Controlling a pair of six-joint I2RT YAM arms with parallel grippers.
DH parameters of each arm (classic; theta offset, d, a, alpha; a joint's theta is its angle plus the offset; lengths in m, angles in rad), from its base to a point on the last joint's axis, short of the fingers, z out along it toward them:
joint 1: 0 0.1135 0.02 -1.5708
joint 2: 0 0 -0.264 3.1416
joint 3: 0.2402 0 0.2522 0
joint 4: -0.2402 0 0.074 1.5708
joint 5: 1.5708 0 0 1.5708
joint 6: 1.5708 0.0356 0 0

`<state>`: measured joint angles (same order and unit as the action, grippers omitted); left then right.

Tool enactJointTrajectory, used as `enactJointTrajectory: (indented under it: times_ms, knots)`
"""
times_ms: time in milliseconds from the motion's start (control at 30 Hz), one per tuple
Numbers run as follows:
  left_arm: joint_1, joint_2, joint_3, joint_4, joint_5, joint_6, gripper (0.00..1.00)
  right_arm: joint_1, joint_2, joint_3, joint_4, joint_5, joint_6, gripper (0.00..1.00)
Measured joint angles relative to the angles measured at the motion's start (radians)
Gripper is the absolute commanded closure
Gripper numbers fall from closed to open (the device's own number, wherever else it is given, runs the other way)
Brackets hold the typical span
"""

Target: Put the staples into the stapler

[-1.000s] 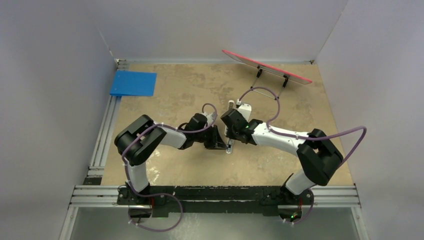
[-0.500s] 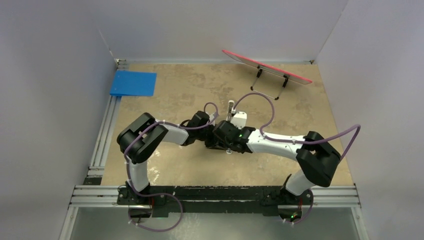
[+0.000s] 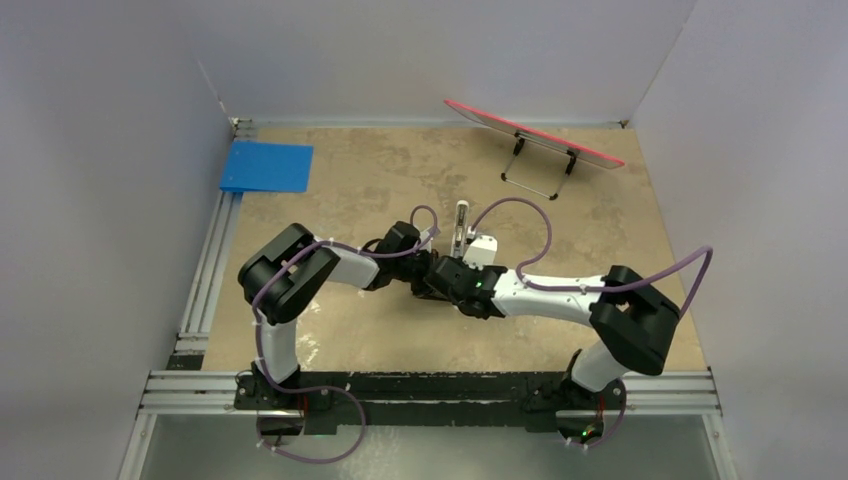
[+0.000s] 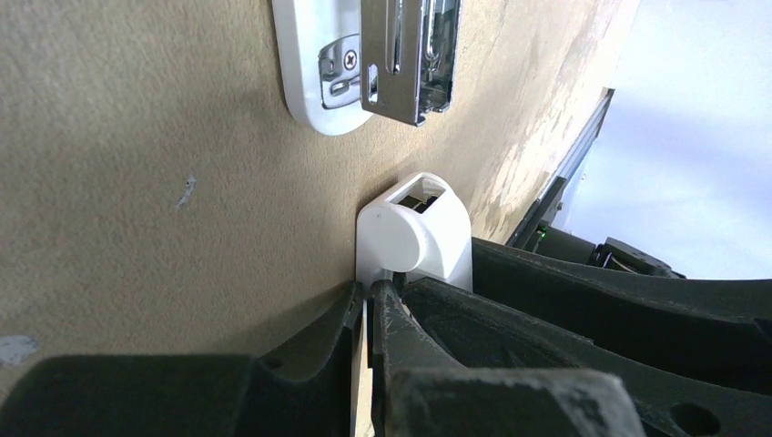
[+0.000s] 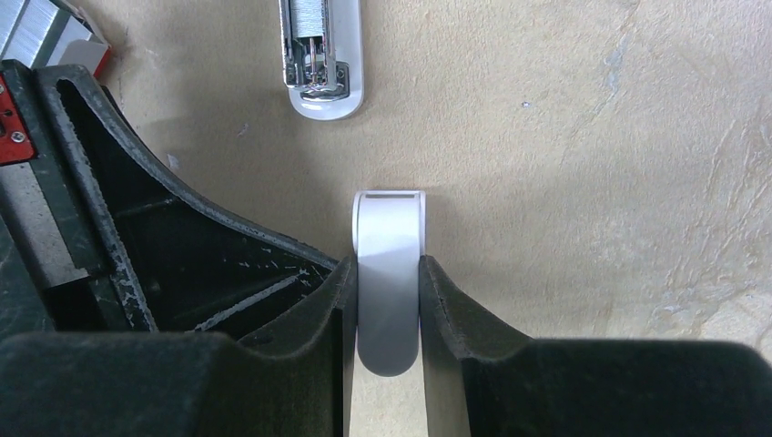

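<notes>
The stapler (image 5: 322,56) lies open on the table, its white base and metal magazine showing; it also shows in the left wrist view (image 4: 364,64) and the top view (image 3: 461,222). A grey block with a red-and-white edge shows at the top left of the right wrist view. My right gripper (image 5: 387,266) is shut on a short white piece (image 5: 389,273), one finger on each side. My left gripper (image 4: 369,289) is shut with its tips pinching a thin edge of the same white piece (image 4: 414,238). Both grippers meet mid-table (image 3: 440,282).
A blue pad (image 3: 266,166) lies at the far left corner. A red board on a wire stand (image 3: 533,134) stands at the far right. White walls enclose the table.
My right arm has moved toward me and down, bringing its gripper onto the white piece at my left gripper. My left arm has barely moved.
</notes>
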<state>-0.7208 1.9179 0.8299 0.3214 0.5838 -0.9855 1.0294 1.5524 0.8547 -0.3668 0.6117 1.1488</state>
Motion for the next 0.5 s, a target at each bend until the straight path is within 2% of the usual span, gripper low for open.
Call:
enactJointTrajectory:
  times_ms: [67,167,267,367,500]
  knots:
    - [0.001,0.001,0.000,0.000,0.003,0.000,0.96,0.005,0.000,-0.005,0.006,0.010,0.008,0.71]
    - [0.001,0.001,0.001,0.000,0.005,0.000,0.94,0.007,-0.001,-0.005,0.003,0.018,0.023,0.54]
    - [0.003,0.003,0.001,-0.001,0.008,-0.004,0.93,0.016,-0.017,-0.003,-0.042,0.003,0.055,0.44]
    - [0.003,0.003,0.001,-0.001,0.008,-0.008,0.92,0.026,-0.045,0.003,-0.098,-0.019,0.077,0.42]
    - [0.003,0.003,0.002,-0.003,0.007,-0.008,0.92,0.038,-0.056,0.026,-0.127,-0.054,0.086,0.47]
